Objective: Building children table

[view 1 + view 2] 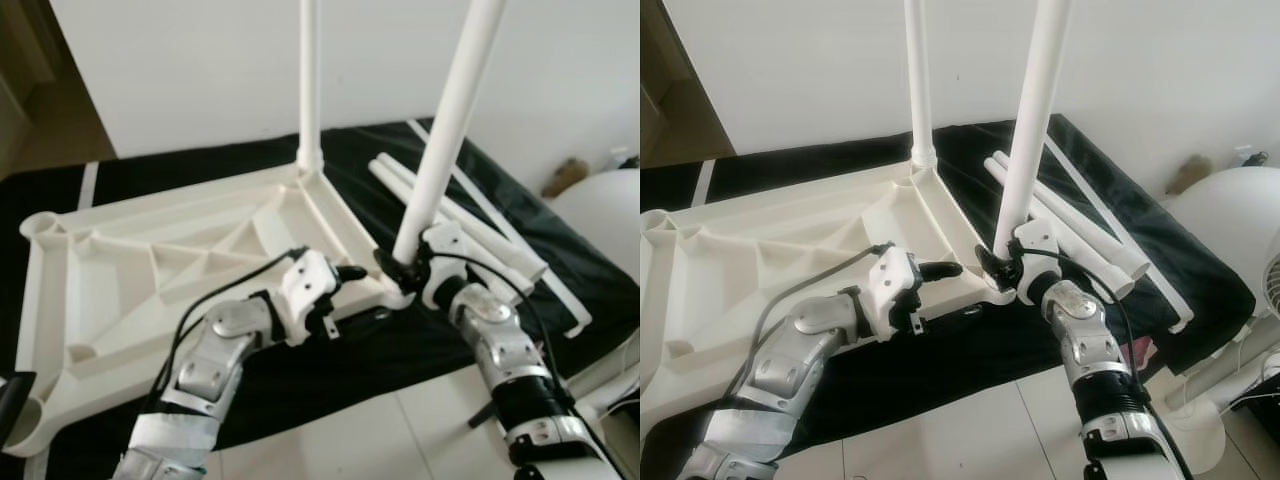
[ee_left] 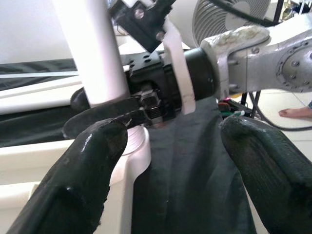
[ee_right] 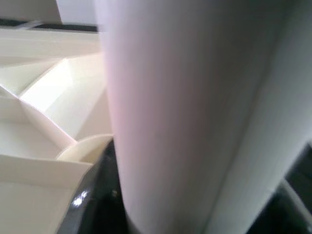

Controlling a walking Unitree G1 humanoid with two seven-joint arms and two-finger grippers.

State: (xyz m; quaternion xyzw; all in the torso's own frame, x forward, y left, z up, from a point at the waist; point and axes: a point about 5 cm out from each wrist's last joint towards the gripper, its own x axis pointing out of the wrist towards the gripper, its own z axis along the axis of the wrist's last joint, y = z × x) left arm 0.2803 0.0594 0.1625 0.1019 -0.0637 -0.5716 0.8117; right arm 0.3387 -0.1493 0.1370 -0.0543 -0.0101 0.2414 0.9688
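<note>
1. The white table top [image 1: 150,260] lies upside down on a black cloth [image 1: 420,350]. Its ribs face up.
2. One leg [image 1: 310,80] already stands straight in the far corner hole.
3. The right gripper [image 1: 392,266] is closed on a second leg [image 1: 450,120], low down near its bottom end.
4. This leg leans to the right. Its bottom end sits at the near corner socket [image 2: 134,146] of the table top. I think it is not all the way in yet.
5. The left gripper [image 1: 350,272] is open. It hovers just beside the same corner, with its fingers [image 2: 87,165] on either side of the spot and holding nothing.
6. More legs [image 1: 480,240] lie on the cloth behind the right arm, waiting.
7. To do this step well, stand the leg up straight first. It should look like the far leg.
8. Then push it down along its own line, not sideways, so it does not jam.
9. The left gripper could press on the table top by the corner to keep it from sliding or tipping.
10. Keep a firm hold low on the leg, because the long top could swing.
</note>
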